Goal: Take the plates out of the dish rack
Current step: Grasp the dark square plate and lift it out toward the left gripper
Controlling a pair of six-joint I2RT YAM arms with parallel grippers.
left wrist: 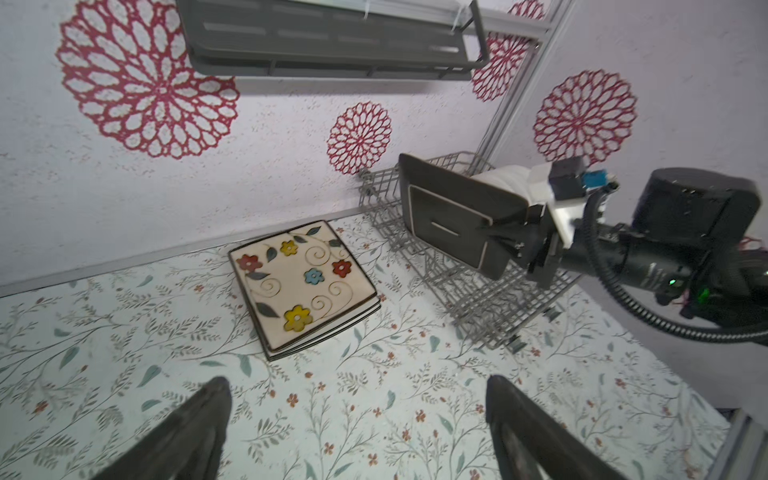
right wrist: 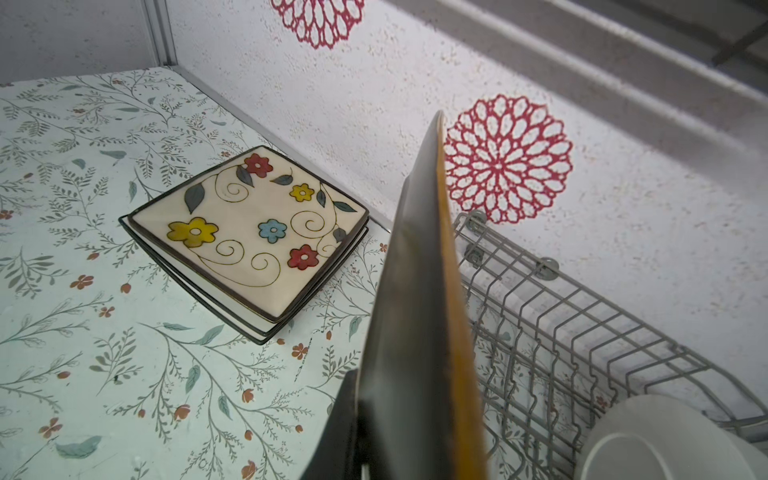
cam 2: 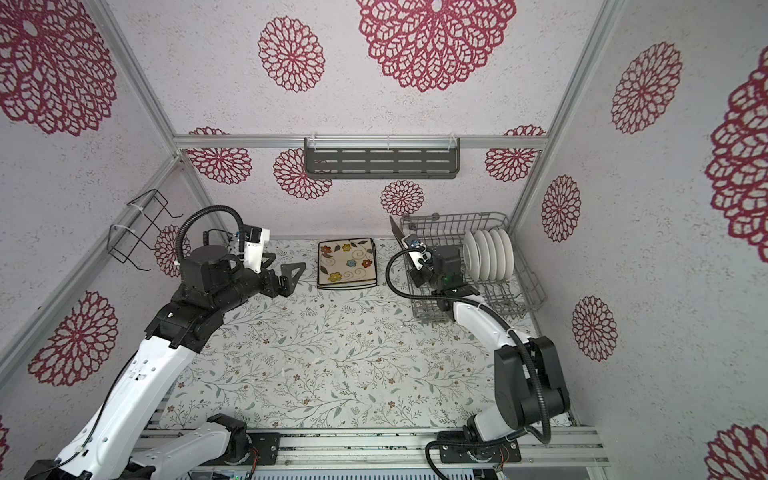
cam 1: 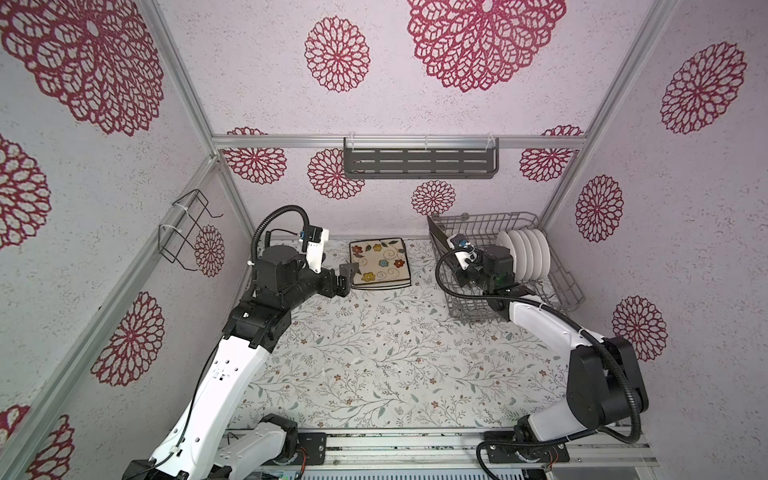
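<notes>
Right gripper (left wrist: 513, 241) clamps a black plate (left wrist: 449, 216), on edge, at the rack's (cam 1: 559, 286) left side; elbow bent. Left gripper (cam 1: 347, 279) gapes empty, well left of the rack.

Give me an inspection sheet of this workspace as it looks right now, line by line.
Surface: floral table cover, flat, no spills seen.
Job's things: cream plates stacked on the table near the back wall; dark square plate held on edge at the left end of the dish rack; five white round plates upright in the rack.
Clutter: nothing seen.
Grippers: left gripper open, empty, beside the cream plates; right gripper shut on the dark square plate.
Cables: left arm's conduit arches above its wrist; right arm's conduit loops across the rack's left side.
Surroundings: slotted shelf on the back wall; wire holder on the left wall.
</notes>
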